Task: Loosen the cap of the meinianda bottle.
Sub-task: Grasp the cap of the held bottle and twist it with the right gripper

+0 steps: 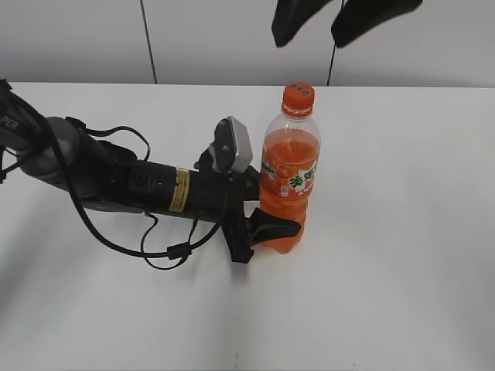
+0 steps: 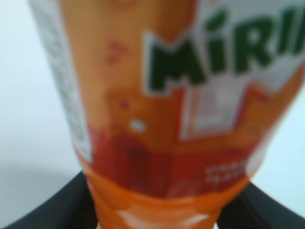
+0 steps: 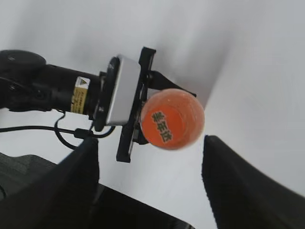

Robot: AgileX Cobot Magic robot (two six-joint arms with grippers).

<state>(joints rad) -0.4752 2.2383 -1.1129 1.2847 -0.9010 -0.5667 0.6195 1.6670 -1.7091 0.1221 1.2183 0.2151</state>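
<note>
The meinianda bottle [image 1: 289, 179] stands upright on the white table, full of orange drink, with a green, white and orange label. Its orange cap [image 1: 298, 97] is on top; in the right wrist view the cap [image 3: 167, 122] shows from above with dark print. My left gripper [image 1: 272, 229] is shut on the bottle's lower body; the bottle [image 2: 167, 109] fills the left wrist view. My right gripper [image 1: 340, 22] hangs open and empty high above the cap; in the right wrist view its fingers [image 3: 150, 157] spread wide and the cap sits just above the point midway between them.
The left arm [image 1: 116, 178] lies low across the table's left with a looped black cable [image 1: 166, 251]. The white table [image 1: 402, 255] stretches right of and in front of the bottle. A grey panelled wall stands behind.
</note>
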